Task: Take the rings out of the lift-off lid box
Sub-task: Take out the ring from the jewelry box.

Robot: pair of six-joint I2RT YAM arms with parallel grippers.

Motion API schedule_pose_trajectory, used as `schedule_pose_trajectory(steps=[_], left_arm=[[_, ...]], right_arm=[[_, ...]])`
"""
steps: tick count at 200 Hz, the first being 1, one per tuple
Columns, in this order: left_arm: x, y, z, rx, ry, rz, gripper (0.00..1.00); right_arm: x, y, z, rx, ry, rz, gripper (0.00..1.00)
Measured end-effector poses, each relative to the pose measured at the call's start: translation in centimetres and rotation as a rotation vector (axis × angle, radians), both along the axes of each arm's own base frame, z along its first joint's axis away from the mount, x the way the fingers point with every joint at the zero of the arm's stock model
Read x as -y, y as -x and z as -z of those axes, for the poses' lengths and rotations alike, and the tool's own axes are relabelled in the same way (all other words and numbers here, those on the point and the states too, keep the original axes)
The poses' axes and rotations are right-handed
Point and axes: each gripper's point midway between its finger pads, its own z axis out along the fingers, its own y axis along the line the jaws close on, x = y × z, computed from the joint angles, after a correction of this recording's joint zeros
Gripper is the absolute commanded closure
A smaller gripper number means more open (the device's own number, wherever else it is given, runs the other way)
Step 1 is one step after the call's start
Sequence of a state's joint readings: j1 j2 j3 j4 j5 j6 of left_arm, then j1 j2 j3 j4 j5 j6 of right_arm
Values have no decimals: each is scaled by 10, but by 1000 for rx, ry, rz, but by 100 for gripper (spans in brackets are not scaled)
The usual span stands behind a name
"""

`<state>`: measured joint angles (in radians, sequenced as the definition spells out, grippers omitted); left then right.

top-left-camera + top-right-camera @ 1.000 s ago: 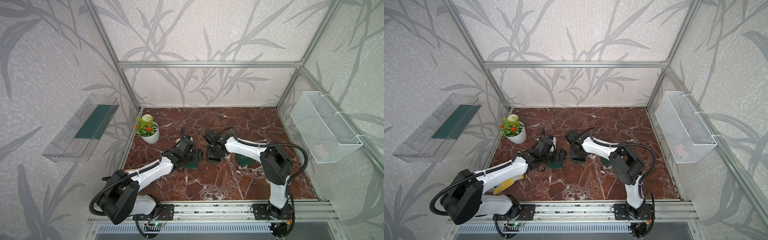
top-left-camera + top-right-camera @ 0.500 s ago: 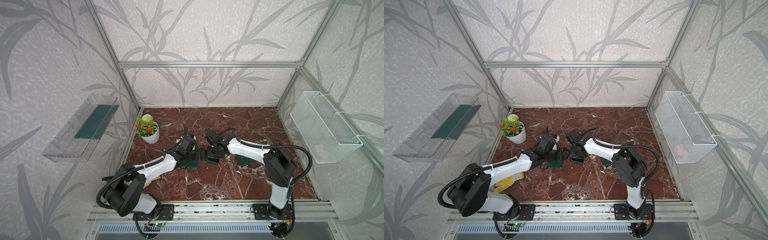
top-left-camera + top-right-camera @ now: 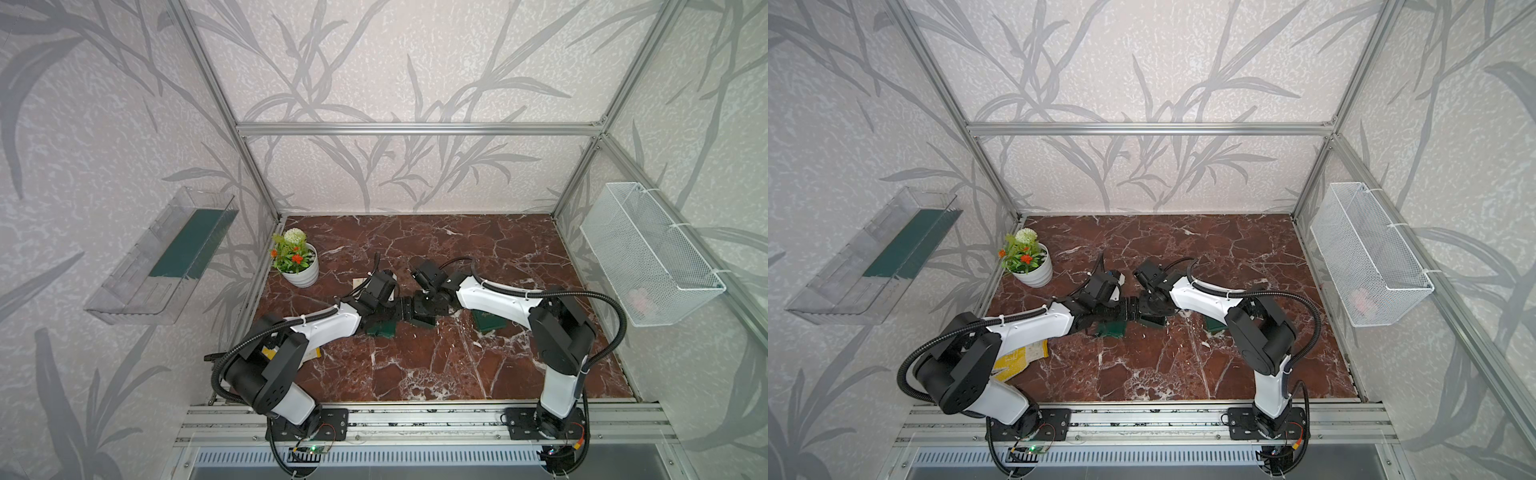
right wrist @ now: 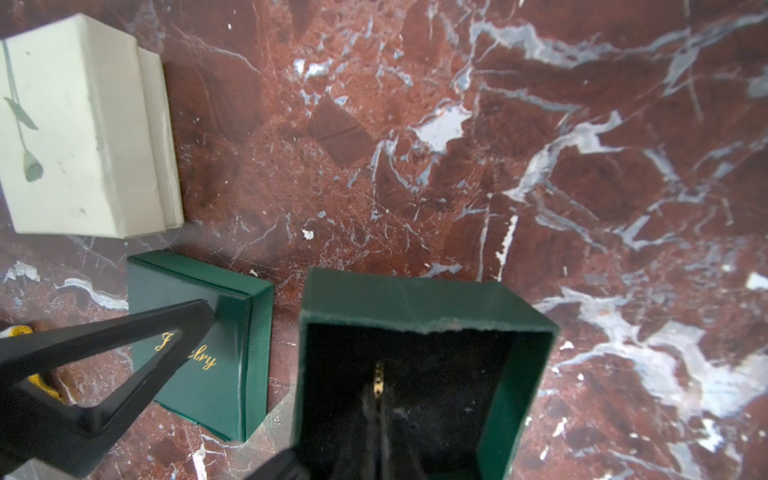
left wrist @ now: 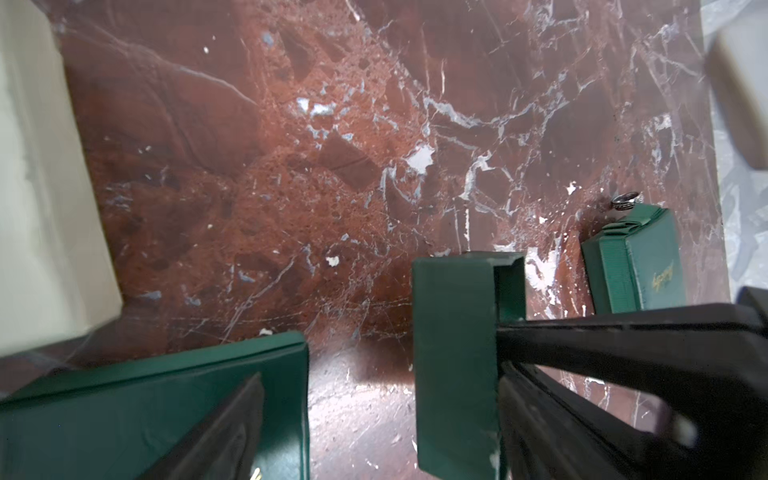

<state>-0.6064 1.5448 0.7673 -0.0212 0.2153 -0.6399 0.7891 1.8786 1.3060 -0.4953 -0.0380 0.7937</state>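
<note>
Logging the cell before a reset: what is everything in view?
gold ring: 1, gold, inside open box
silver ring: 1, silver, beside ribboned box
open box: 1, green, mid-table
Jewelry box: 1, green, beside open box
ribboned box: 1, green, by right arm
cream box: 1, cream, near plant pot
plant pot: 1, white, table's far left
yellow bag: 1, yellow, under left arm
clear tray: 1, clear, left wall
wire basket: 1, white, right wall
table: 1, red marble
left gripper: 1, black, open, over boxes
right gripper: 1, black, shut on gold ring

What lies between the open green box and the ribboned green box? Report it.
Only bare marble tabletop; the open box and ribboned box stand apart, in the left wrist view.
</note>
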Motion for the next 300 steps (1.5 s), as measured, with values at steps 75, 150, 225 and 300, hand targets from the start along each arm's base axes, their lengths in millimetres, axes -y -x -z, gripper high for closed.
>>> schedule_pose_trajectory(steps=[75,150,225,300], left_arm=[[8,-14,2,5,-3,-3,16],[4,-9,23,-56,-47,-4,17],[6,-11,23,-62,-52,-3,17],[2,-7,18,-72,-74,4,13]], right_arm=[[3,-6,-6,5,-21,14,100],[6,-7,-15,20,-46,24,100],[16,-10,-24,9,-90,61,100],[70,-24,-42,16,-132,180,100]])
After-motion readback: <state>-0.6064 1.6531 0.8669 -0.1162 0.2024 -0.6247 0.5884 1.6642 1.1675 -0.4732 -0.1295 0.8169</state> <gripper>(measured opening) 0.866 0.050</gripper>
